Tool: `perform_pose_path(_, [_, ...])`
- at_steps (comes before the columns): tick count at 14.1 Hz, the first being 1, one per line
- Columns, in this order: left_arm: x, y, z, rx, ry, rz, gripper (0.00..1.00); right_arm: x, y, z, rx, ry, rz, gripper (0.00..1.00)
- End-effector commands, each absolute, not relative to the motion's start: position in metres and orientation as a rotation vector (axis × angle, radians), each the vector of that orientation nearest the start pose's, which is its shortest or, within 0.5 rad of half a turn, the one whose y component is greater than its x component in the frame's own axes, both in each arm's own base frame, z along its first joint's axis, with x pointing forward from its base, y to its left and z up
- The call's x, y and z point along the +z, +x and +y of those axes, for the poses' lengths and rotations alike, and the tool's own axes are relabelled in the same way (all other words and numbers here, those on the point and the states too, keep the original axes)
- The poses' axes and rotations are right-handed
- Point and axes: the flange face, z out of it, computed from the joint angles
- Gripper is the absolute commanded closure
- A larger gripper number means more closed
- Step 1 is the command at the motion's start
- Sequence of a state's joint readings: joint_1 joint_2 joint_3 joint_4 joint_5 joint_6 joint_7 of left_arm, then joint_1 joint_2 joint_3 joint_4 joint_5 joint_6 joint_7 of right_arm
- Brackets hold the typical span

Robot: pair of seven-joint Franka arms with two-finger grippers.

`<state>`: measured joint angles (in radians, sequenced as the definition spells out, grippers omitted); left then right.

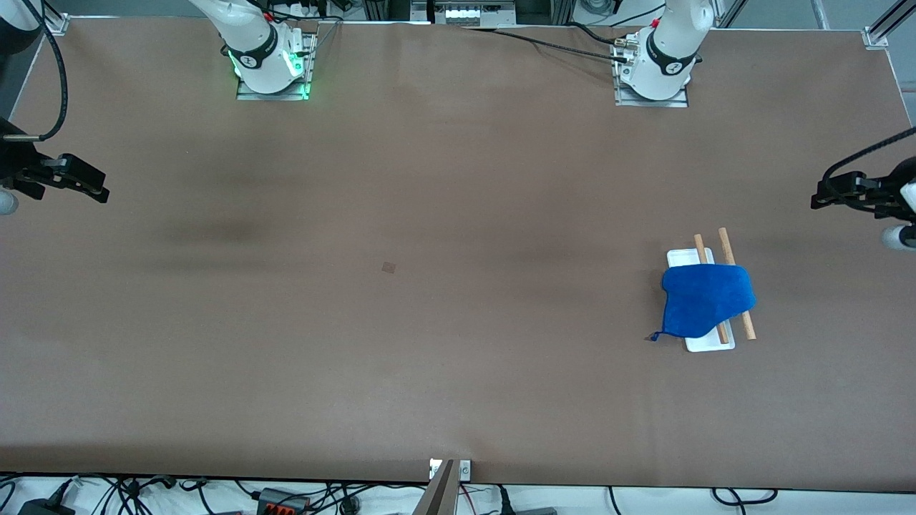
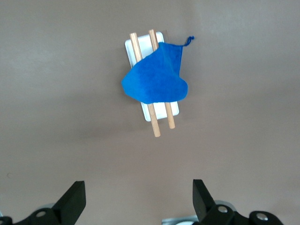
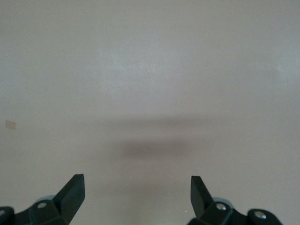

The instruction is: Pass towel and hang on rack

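Observation:
The bright blue towel [image 1: 705, 300] lies draped over the two wooden rods of the rack [image 1: 726, 247], toward the left arm's end of the table. Its loop tag [image 1: 653, 336] hangs off one corner onto the table. The rack's white base [image 1: 712, 342] shows under the cloth. In the left wrist view the towel [image 2: 154, 79] covers the middle of the rack [image 2: 169, 117]. My left gripper [image 1: 816, 200] hangs open and empty in the air, off to the side of the rack [image 2: 139, 190]. My right gripper [image 1: 106, 193] waits open over the bare table at the right arm's end [image 3: 137, 185].
The brown table top [image 1: 458, 214] carries a small dark square mark [image 1: 388, 267] near its middle, also seen as a pale patch [image 3: 10, 124] in the right wrist view. The arm bases [image 1: 272, 64] [image 1: 655, 71] stand farthest from the front camera. Cables run under the near table edge [image 1: 286, 497].

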<state>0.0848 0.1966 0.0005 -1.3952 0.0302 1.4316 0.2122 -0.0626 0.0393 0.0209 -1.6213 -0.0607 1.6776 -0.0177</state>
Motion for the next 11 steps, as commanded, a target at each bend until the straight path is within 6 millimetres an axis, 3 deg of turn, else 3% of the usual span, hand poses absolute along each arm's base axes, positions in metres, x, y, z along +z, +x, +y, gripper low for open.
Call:
perform_pose_path(1, [0.589, 0.566, 0.038, 0.202, -3.121, 0.143, 0.00, 0.592, 0.571, -0.032, -0.031, -3.191, 0.010, 0.00])
perform_pose_path(4, [0.594, 0.562, 0.034, 0.190, -3.087, 0.051, 0.00, 0.592, 0.571, -0.031, -0.031, -3.189, 0.010, 0.00])
perform_pose_path(7, [0.595, 0.556, 0.029, 0.187, -3.084, -0.174, 0.00, 0.591, 0.572, -0.032, -0.039, -3.184, 0.015, 0.00])
perform_pose_path(11, [0.596, 0.556, 0.028, 0.189, -3.084, -0.189, 0.00, 0.587, 0.566, -0.028, -0.010, -3.183, 0.020, 0.00])
